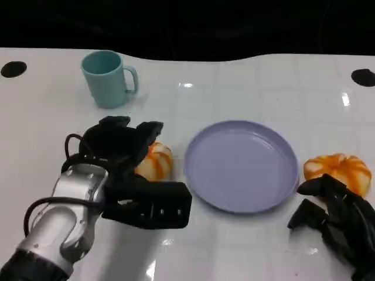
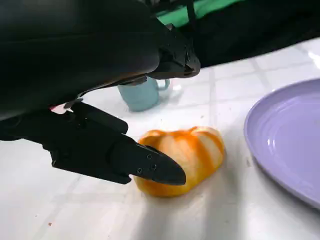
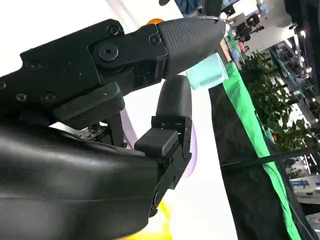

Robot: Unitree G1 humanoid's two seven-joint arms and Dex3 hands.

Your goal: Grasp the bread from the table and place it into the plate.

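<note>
Left hand (image 1: 126, 158) sits low over the table, fingers apart and curved, nothing held. In the left wrist view one finger (image 2: 145, 165) lies just in front of the near bread roll (image 2: 187, 160); contact cannot be confirmed. Head view puts that roll (image 1: 155, 162) tucked against the far-right side of this hand, partly hidden by it, between the hand and the plate (image 1: 241, 165).

Roll's long axis, judged from the wrist view, runs more along the reaching fingers than across them. Plate lies just beside the roll, toward the robot's right, so the carry should be short. Plate rim (image 2: 260, 150) is slightly raised; the roll will need lifting over it.

Right hand (image 1: 340, 219) rests at the near right corner, fingers loosely apart, holding nothing. A second orange-striped roll (image 1: 338, 171) lies just beyond it, next to the plate's right edge. Each hand is nearer its own roll; the left looks more committed.

Table (image 1: 234, 252) is white, glossy, faintly gridded, with reflections. A teal mug (image 1: 108, 78) stands well behind the left hand, handle to the right. Two dark round marks sit at the far corners. Right wrist view shows green cloth, potted plants and an open hall beyond the table.
</note>
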